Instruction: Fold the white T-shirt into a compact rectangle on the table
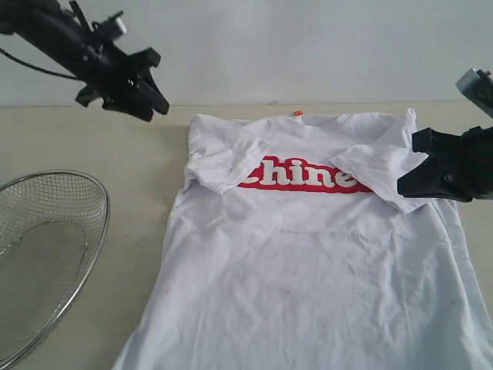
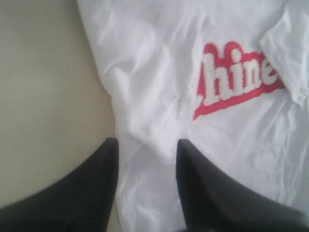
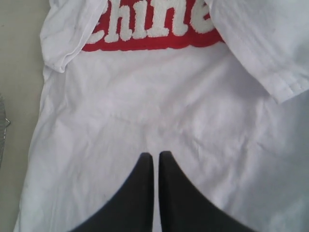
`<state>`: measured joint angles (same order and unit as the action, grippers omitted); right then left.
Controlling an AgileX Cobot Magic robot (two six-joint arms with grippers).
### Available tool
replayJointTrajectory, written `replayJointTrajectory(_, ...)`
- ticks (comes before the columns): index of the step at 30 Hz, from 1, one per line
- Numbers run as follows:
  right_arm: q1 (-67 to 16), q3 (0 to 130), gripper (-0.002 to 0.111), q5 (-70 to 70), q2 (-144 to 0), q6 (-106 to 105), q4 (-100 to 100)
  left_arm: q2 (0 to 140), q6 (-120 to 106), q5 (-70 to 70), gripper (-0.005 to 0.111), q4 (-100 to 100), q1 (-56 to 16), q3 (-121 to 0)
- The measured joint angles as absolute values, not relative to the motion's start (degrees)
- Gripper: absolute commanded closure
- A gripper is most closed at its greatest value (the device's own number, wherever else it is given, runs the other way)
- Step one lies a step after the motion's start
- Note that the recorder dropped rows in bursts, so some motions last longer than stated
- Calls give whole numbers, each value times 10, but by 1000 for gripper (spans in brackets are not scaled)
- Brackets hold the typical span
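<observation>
White T-shirt (image 1: pixel 308 262) lies face up on the counter (image 1: pixel 115 146), both sleeves (image 1: pixel 223 158) folded in over the red banner (image 1: pixel 304 179) ends, body beyond the banner not yet folded; left claw (image 2: pixel 147 145) half open, right claw (image 3: pixel 155 157) closed, both empty.

Left arm (image 1: pixel 62 35) and right arm (image 1: pixel 454 166) are chunky matte black. Thin black cable (image 1: pixel 31 67) off the left, tapered fingers (image 3: pixel 137 193).
</observation>
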<state>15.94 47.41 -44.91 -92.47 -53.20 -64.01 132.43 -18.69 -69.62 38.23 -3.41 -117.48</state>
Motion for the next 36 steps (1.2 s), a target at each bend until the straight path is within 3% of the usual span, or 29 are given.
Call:
replayJointTrajectory(7, 159, 450, 109, -456, -888, -551, -652, 1140, -204, -696, 70, 385, -33, -1057)
replayJointTrajectory(15, 159, 389, 109, -417, -630, -505, -631, 917, -295, -694, 70, 433, -27, -767)
replayJointTrajectory(19, 159, 389, 109, -394, -608, -504, -660, 808, -312, -671, 70, 458, -27, -625)
replayJointTrajectory(27, 159, 389, 107, -419, -612, -492, -616, 728, -322, -612, 70, 472, -27, -459)
replayJointTrajectory(30, 159, 389, 97, -438, -632, -443, -559, 723, -322, -614, 70, 476, -27, -403)
replayJointTrajectory(36, 159, 389, 60, -475, -682, -314, -407, 722, -340, -617, 70, 477, -37, -324)
